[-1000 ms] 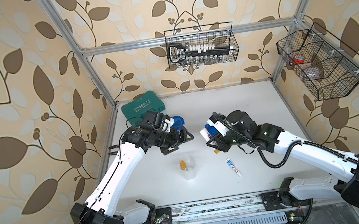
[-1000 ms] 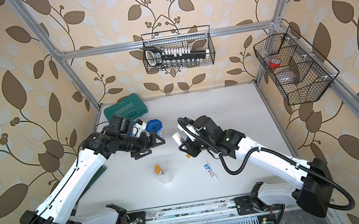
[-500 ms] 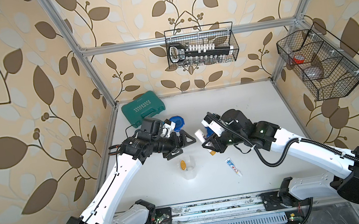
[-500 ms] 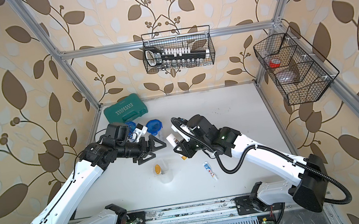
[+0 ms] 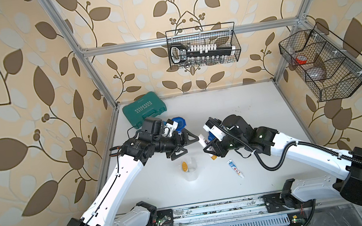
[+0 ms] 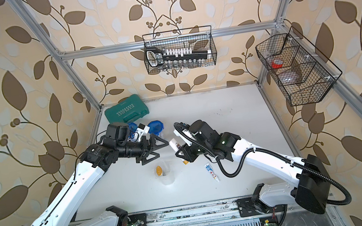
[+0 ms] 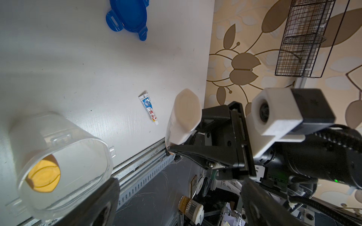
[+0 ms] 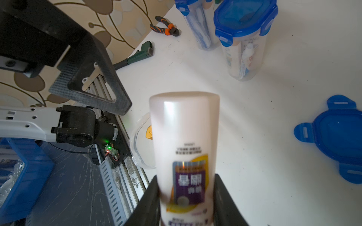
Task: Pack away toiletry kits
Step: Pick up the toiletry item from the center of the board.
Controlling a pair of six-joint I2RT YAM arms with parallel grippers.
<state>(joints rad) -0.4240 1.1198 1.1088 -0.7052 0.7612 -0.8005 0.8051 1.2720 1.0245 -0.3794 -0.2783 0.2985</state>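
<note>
We see a small white plastic bottle with a gold cap [image 5: 202, 140] pinched across its body by the right gripper [image 5: 208, 148]. It is held off the table, its flat base turned toward the left gripper [image 5: 185, 145]. The left gripper's fingers are spread wide around nothing. One fingertip stands close to the bottle's base, and the right wrist view shows a gap between them.

Below and between the grippers a clear plastic jar [image 5: 190, 170] stands open with a second gold-capped bottle [image 5: 184, 166] inside. To the jar's right a little white toothpaste tube [image 5: 235, 168] lies flat, with bare table on every side. A loose blue four-tab lid [image 8: 337, 140] lies flat beneath the right arm. Two lidded jars [image 6: 155, 127] stand behind the left gripper, near a green plastic tool case [image 5: 145, 109] at the back left corner.

The white table [image 5: 236, 109] has its widest open stretch toward the back right. An aluminium frame edges it, and two black wire baskets [image 5: 202, 46] hang on leaf-patterned walls.
</note>
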